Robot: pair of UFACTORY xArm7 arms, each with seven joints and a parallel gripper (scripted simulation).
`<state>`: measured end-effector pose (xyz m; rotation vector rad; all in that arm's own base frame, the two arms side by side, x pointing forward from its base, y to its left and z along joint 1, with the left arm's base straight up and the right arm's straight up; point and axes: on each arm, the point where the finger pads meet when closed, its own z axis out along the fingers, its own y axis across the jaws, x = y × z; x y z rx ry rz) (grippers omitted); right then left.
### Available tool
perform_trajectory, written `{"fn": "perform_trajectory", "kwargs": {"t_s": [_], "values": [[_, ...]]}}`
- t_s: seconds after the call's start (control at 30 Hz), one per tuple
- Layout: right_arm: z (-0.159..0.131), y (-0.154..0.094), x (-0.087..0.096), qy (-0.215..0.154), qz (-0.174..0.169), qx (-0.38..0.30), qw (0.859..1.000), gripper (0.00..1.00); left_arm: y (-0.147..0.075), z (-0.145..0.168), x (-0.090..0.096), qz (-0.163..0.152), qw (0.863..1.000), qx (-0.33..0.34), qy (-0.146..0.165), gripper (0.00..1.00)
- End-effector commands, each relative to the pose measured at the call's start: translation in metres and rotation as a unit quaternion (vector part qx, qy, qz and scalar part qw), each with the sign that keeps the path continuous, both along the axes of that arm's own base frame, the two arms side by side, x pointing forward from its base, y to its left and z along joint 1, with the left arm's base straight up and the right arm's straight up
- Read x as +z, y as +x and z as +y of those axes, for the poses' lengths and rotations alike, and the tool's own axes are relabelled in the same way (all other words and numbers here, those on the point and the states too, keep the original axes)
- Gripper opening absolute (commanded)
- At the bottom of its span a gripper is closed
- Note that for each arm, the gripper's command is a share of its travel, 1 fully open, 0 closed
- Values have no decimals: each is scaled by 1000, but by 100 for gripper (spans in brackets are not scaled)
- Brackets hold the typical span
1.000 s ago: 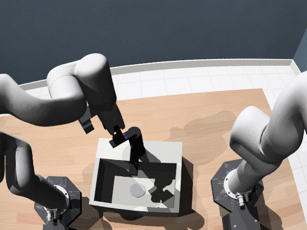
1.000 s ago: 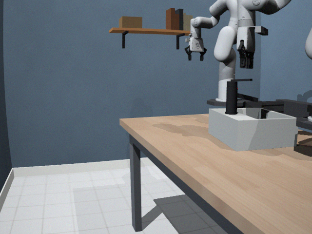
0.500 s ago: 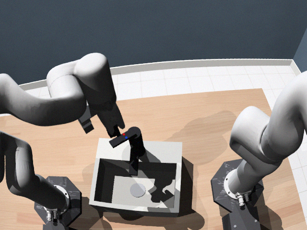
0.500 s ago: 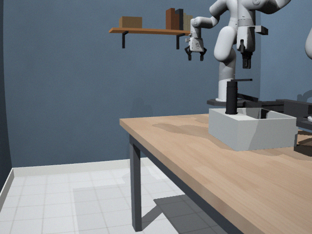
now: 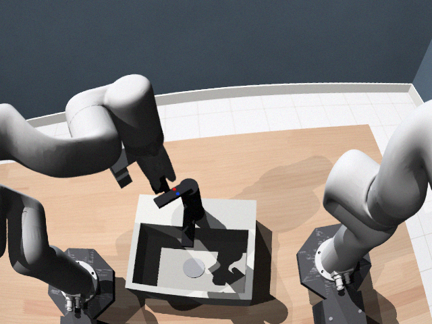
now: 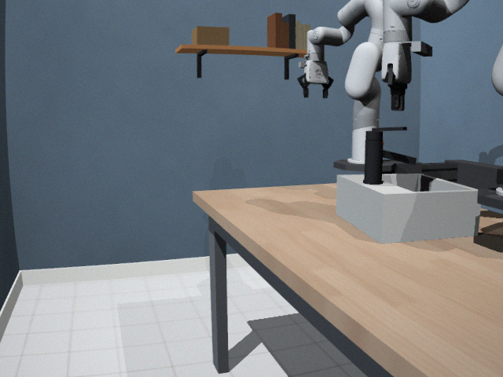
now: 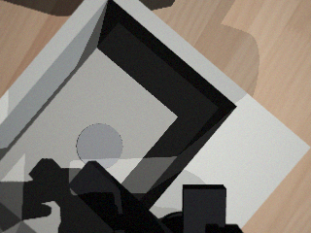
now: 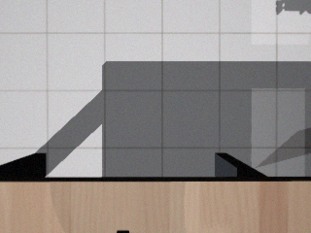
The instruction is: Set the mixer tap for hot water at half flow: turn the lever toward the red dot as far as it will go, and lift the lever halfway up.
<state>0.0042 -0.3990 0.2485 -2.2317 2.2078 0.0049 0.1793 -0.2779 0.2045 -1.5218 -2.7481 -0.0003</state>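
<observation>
Black lever (image 5: 163,200) (image 6: 391,129) (image 7: 204,206), folks: it stuck out from the tap towards the left arm's side, just below our empty left gripper (image 5: 163,189) (image 6: 398,108) (image 7: 224,229), fingers together. That arm was nearer; our right gripper (image 6: 315,95) (image 8: 130,165) hung well off, fingers apart.

The left gripper (image 5: 165,187) (image 6: 398,108) (image 7: 224,228) points down, seemingly empty, fingers together; the right gripper (image 6: 315,93) (image 8: 131,167) points down, fingers wide apart.
</observation>
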Motion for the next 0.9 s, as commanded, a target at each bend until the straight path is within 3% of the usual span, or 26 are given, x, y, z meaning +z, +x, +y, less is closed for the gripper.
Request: {"fn": "perform_trajectory", "kwargs": {"t_s": [0.0,0.5,0.73,0.87], "values": [[-1,0,1,-2,0,0,1000,100,1,-1,1,-1,1000,0,-2,0],[-1,0,1,-2,0,0,1000,100,0,-1,2,-1,1000,-12,-2,0],[-1,0,1,-2,0,0,1000,100,0,-1,4,-2,998,-66,-2,0],[-1,0,1,-2,0,0,1000,100,0,-1,7,-4,989,-149,-3,0]]}}
